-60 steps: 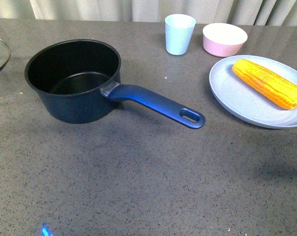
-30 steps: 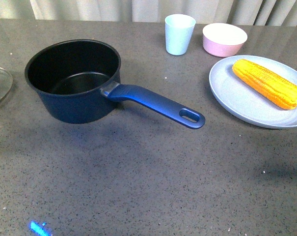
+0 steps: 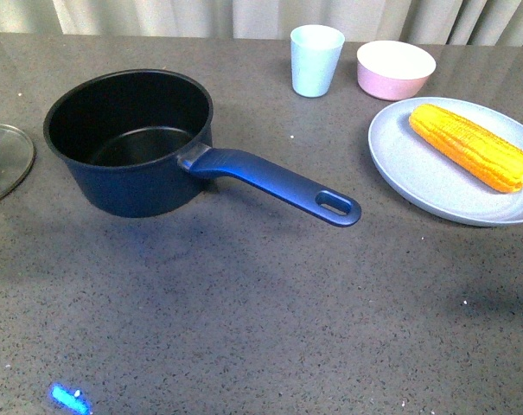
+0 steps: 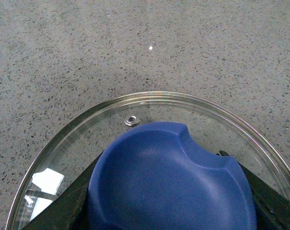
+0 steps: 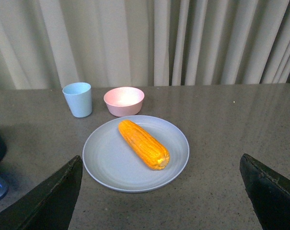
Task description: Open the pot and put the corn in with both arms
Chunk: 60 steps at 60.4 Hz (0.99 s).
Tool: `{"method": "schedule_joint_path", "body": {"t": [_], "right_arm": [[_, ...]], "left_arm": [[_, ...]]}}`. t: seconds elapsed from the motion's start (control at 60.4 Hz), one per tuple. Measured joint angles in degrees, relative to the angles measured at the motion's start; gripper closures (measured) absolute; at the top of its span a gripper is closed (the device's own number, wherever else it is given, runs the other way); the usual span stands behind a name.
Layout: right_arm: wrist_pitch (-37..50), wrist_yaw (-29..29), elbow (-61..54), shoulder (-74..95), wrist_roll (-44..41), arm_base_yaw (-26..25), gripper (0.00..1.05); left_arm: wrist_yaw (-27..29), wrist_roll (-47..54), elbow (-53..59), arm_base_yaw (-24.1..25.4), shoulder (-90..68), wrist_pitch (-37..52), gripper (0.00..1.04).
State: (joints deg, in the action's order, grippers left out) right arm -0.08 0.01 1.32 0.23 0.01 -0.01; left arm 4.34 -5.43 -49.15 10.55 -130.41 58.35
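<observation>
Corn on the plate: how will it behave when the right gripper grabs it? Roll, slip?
Corn is round and lies loose on the smooth plate, so a nudge probably rolls it. Bumpy kernel rows likely give grip; it looks stiff.

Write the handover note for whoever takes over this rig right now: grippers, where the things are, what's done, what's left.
Left gripper: shut on the blue knob of the lid, which is off to the left of the pot. I cannot tell whether the lid rests on the table.
Right gripper: open, empty, facing the corn but apart from it.
Pot: on the table, open, nothing inside.
Corn: lying on the plate at the right.
Done: lid gripped.
Left: set the lid down, pick up the corn, put it in the pot.
</observation>
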Motion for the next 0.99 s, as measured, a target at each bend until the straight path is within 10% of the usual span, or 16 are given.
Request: {"method": "schedule_joint_path", "body": {"t": [0.331, 0.993], "right_arm": [[0.0, 0.0, 0.0, 0.0, 0.0, 0.0, 0.09], [0.0, 0.0, 0.0, 0.0, 0.0, 0.0, 0.09]], "left_arm": [[-0.9, 0.2, 0.2, -0.2, -0.2, 0.7, 0.08], [-1.3, 2.0, 7.5, -0.3, 7.4, 1.1, 0.09]]}}
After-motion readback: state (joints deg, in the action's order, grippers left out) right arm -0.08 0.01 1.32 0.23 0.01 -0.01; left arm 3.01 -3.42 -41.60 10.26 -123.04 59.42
